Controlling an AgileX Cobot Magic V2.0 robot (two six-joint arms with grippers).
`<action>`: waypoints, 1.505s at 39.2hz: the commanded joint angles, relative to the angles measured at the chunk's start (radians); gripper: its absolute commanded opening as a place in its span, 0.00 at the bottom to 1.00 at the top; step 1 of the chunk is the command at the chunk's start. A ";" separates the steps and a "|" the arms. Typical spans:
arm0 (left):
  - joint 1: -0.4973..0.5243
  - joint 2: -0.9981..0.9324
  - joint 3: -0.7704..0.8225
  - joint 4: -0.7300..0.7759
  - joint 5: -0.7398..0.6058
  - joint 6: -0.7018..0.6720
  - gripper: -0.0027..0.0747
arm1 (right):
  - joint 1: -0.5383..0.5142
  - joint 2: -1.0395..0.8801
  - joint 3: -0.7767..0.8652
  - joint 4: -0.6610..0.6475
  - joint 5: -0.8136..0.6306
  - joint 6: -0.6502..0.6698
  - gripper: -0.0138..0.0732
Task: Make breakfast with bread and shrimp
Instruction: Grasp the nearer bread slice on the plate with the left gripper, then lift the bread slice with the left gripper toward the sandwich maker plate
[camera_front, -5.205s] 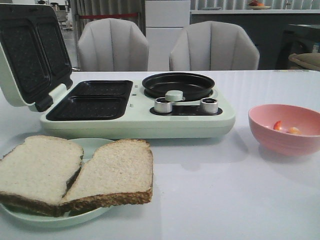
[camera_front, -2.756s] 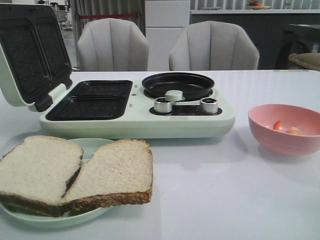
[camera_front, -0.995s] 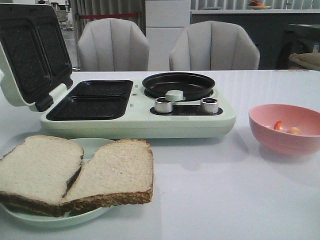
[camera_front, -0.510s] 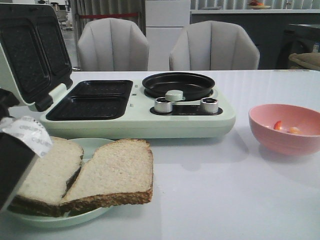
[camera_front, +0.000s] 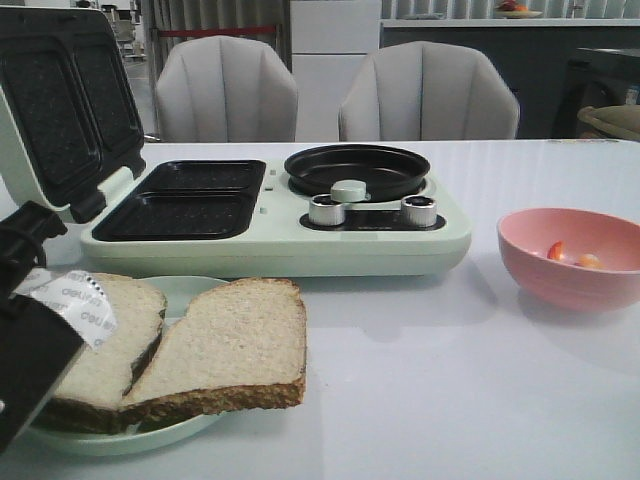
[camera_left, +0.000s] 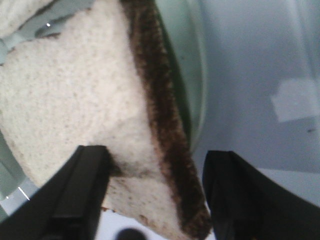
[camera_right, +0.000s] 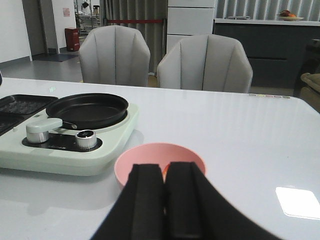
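Left tool (camera_left: 152, 200) spread wide, straddling corner of left bread (camera_left: 90, 115) slice on green plate (camera_left: 187, 75), not gripping. Right tool (camera_right: 165, 195) fingers pressed together, empty, near pink bowl (camera_right: 150, 155).

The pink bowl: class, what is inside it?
Inside the pink bowl lie two small shrimp, red and orange. Its near wall hides the bottom, so more may be there.

so the table (camera_front: 420, 380) is plain white and glossy. Sitting right on it: a pale green cooker (camera_front: 280, 235) toward the back left with its lid up, a green plate (camera_front: 180, 295) at the front left just in front of the cooker, and a pink bowl (camera_front: 560, 275) off to the right, close beside the cooker, well apart from the plate
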 joint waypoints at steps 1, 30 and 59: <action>0.011 -0.018 -0.031 0.015 -0.001 -0.005 0.43 | -0.005 -0.021 -0.016 -0.015 -0.077 0.000 0.32; -0.094 -0.137 -0.045 -0.062 0.273 -0.041 0.26 | -0.005 -0.021 -0.016 -0.015 -0.077 0.000 0.32; 0.088 -0.228 -0.296 0.140 -0.014 -0.145 0.26 | -0.002 -0.021 -0.016 -0.015 -0.077 0.000 0.32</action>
